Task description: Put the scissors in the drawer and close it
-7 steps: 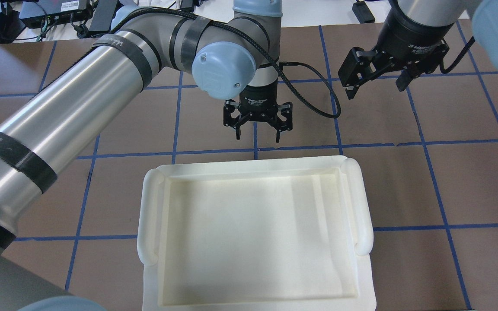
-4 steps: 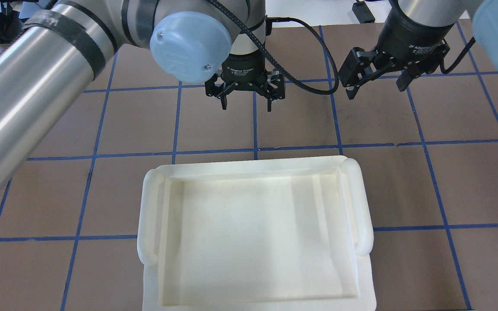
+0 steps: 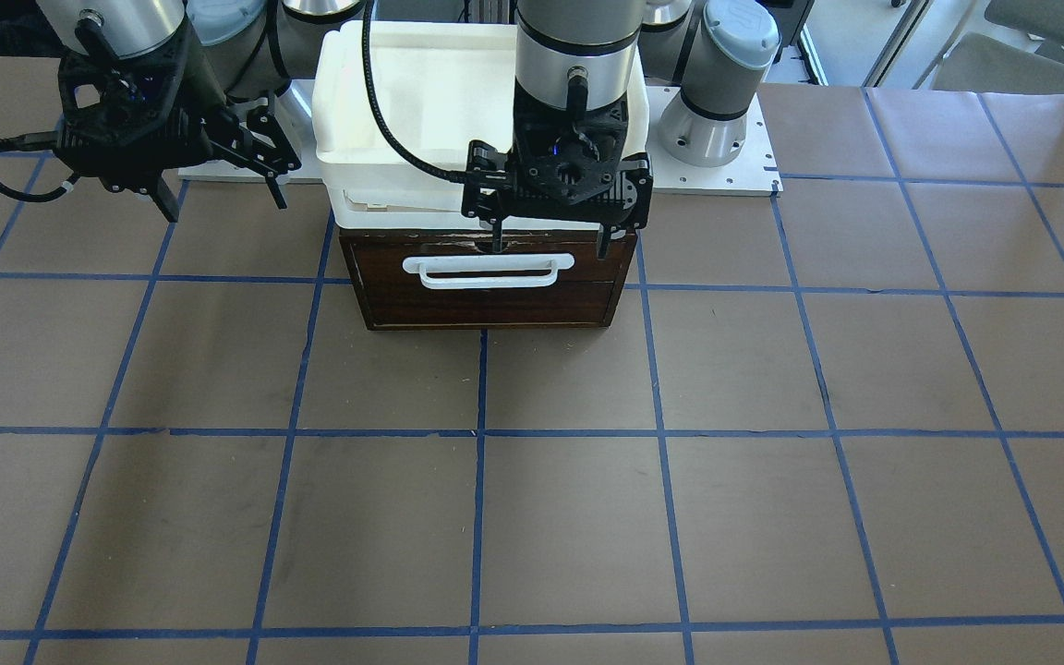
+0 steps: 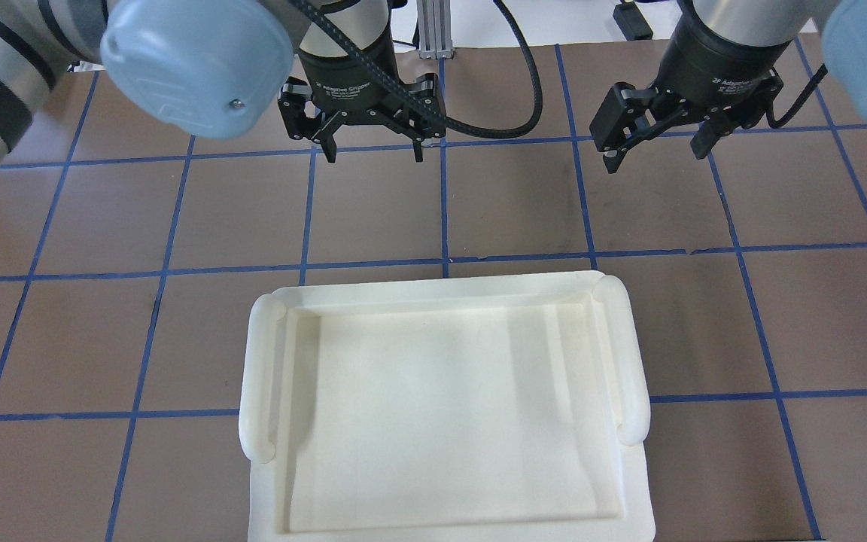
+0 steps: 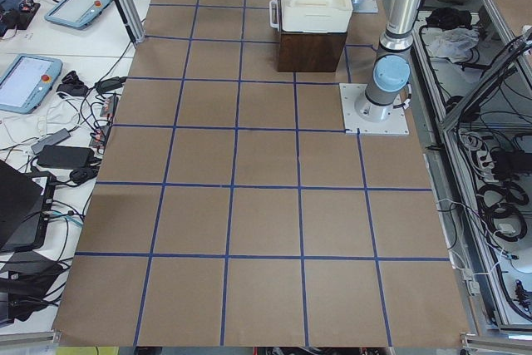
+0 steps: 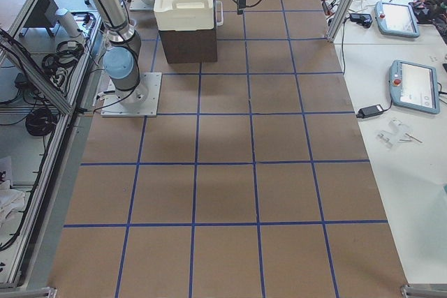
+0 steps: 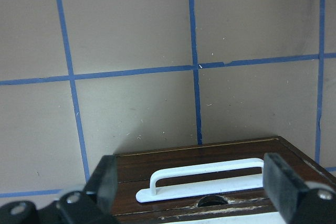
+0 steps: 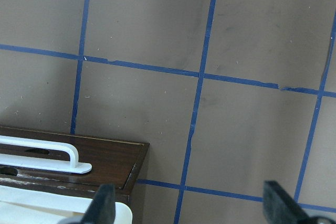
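Drawer handle (image 3: 490,270) near spread left fingers (image 3: 498,235), not touching

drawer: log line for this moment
drawer shut | scissors not visible | left tool open above handle | right tool open, aside

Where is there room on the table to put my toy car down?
The wide brown table in front of the drawer is bare, and so is the white tray on top. It is crowded right at the drawer front, where the left gripper hangs open.
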Controlling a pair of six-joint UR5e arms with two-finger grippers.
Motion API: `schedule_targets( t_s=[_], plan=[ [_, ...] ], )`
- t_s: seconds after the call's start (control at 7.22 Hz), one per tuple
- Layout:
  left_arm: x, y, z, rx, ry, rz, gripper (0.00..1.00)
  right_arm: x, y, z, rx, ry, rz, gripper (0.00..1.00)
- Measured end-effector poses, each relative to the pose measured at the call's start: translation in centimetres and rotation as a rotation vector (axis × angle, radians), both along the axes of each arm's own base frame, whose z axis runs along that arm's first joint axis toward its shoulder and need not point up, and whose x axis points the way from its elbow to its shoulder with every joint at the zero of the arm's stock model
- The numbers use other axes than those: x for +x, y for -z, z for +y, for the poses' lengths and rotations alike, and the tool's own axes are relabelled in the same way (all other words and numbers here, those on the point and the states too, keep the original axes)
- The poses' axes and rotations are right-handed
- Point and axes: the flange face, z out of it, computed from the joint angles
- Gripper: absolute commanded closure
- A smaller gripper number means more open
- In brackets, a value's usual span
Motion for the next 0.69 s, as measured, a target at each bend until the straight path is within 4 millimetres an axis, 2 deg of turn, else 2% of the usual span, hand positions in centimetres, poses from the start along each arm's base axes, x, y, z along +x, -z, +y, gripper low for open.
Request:
schedule_targets(
  t_s=[0.14,0.42,0.69],
  plan=[
    [1.8,-0.4,-0.1,-0.007,-0.028,-0.001,0.00,0.0,0.0,0.0,0.000,0.000,0.000,0.00],
    [6.7,-2.0,-0.5,-0.028,-0.081,-0.001,0.00,-0.1,0.0,0.0,0.001,0.001,0.001,0.00],
    [10.5,-2.2,1.1,-0.026,-0.068,-0.006,0.00,0.0,0.1,0.0,0.003,0.001,-0.001,0.00]
  ],
)
